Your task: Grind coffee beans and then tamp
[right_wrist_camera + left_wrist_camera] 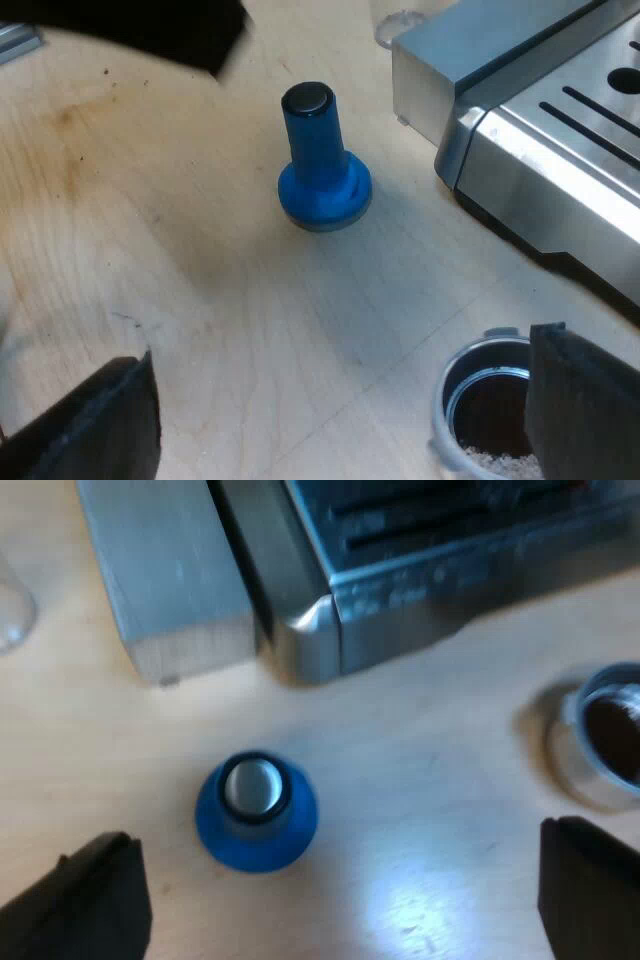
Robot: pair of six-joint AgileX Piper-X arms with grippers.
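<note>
One holder (486, 405), seemingly filled; one tamper (320, 165)

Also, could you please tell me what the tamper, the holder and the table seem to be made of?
Tamper: probably matte blue plastic, evenly coloured with soft highlights. Holder: polished metal, judging by its bright reflective rim around dark grounds. Table: pale wood or wood-look laminate, showing grain lines.

Blue plastic tamper (323, 170), brushed-metal machine (540, 130), wooden table (150, 250)
</note>
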